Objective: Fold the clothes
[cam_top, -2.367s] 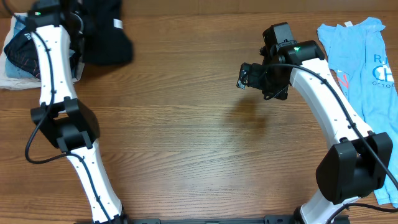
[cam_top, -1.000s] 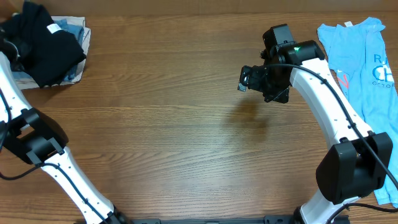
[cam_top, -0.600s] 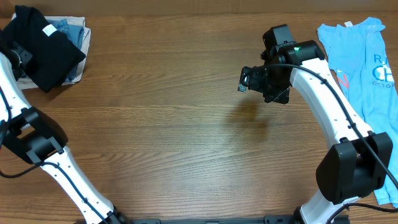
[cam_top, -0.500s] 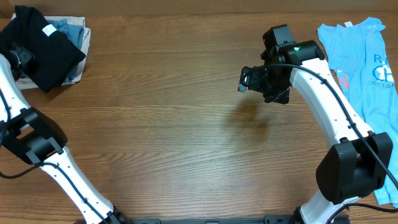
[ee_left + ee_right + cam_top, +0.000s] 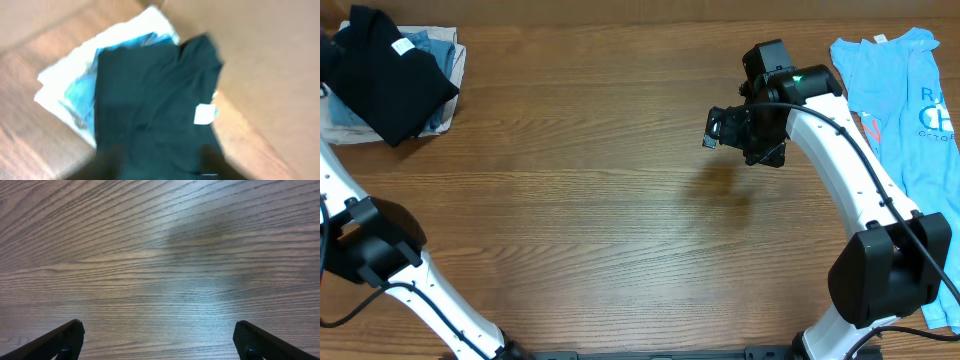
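Observation:
The clothes, a black T-shirt with a small white neck label, lie folded on a pile at the table's far left corner. The blurred left wrist view looks down on the black T-shirt. My left gripper hangs over its near part, dark fingers apart and nothing pinched between them. In the overhead view only the left arm's edge shows beside the pile. My right gripper hovers over bare wood right of centre. It is wide open and empty.
Under the black shirt lies a stack of white and light blue garments. A light blue printed T-shirt is spread along the right edge. The right arm's base stands at the front right, and the left arm's at the front left.
The left arm has drawn back to the left, off the pile, and the black shirt stays lying there. Its jaws have parted. The right arm has not moved.

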